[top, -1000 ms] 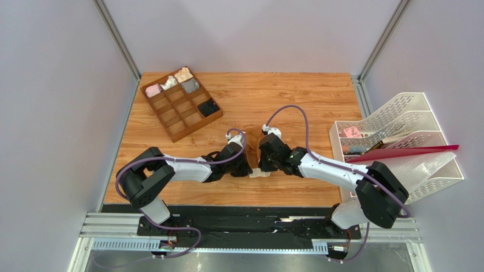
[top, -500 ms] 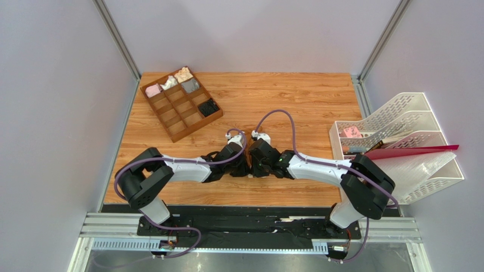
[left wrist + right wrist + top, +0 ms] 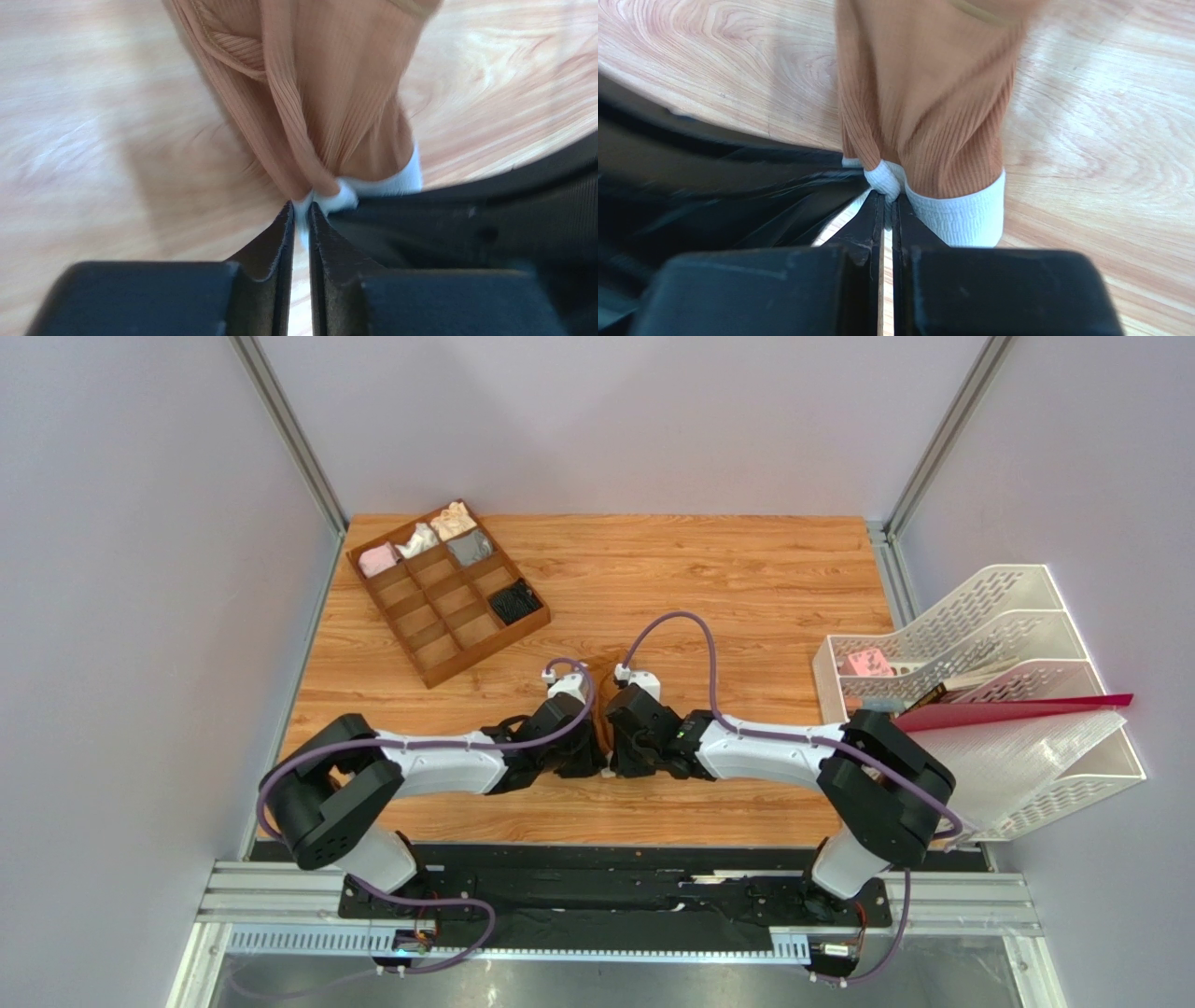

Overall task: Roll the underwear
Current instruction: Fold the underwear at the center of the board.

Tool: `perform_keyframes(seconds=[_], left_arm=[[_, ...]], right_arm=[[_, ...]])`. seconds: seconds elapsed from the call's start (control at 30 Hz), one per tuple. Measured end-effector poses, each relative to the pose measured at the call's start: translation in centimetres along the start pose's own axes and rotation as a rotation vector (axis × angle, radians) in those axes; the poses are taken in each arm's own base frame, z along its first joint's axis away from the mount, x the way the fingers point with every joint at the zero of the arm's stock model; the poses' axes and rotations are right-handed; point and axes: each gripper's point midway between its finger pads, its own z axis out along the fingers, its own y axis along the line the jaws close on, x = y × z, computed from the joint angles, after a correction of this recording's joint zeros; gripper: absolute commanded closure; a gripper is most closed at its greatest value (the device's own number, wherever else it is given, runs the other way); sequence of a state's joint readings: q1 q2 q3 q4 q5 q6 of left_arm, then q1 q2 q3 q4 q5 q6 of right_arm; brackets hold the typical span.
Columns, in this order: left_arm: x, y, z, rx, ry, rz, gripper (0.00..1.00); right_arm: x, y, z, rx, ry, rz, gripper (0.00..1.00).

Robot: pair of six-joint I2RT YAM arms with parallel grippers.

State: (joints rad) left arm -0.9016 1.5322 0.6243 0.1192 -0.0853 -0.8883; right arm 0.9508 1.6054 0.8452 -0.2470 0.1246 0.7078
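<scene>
The underwear (image 3: 337, 105) is ribbed brown fabric with a white band (image 3: 396, 180), bunched on the wooden table. My left gripper (image 3: 300, 206) has its jaws a narrow slit apart, with the band's edge between the tips. From the other side, the right wrist view shows the underwear (image 3: 927, 91) and its band (image 3: 962, 210), with my right gripper (image 3: 888, 199) shut on a fold of that band. From above, the left gripper (image 3: 595, 756) and right gripper (image 3: 615, 756) meet tip to tip near the table's front middle. They mostly hide the garment there.
A wooden divided tray (image 3: 446, 595) with small fabric bundles sits at the back left. A white file rack (image 3: 982, 665) with a red folder (image 3: 1010, 711) stands at the right edge. Bare table (image 3: 730, 588) lies behind the grippers.
Both grippers have shifted left across the table, the right one closing in on the left. The white band seen between them from above is now mostly covered. The left jaws have parted slightly.
</scene>
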Motion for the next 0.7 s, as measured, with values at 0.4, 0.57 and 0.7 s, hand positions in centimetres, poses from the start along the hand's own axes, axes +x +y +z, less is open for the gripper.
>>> perform_keyframes(seconds=[0.4, 0.57, 0.7], left_arm=[[-0.2, 1.6, -3.0, -0.036, -0.046, -0.034, 0.45], [-0.4, 1.9, -2.7, -0.051, -0.062, -0.039, 0.42], [-0.3, 1.9, -2.1, -0.052, -0.066, -0.05, 0.42]], right_arm=[[-0.2, 0.2, 0.3, 0.003, -0.009, 0.009, 1.0], [-0.2, 0.2, 0.3, 0.003, -0.009, 0.009, 1.0], [-0.2, 0.2, 0.3, 0.003, -0.009, 0.009, 1.0]])
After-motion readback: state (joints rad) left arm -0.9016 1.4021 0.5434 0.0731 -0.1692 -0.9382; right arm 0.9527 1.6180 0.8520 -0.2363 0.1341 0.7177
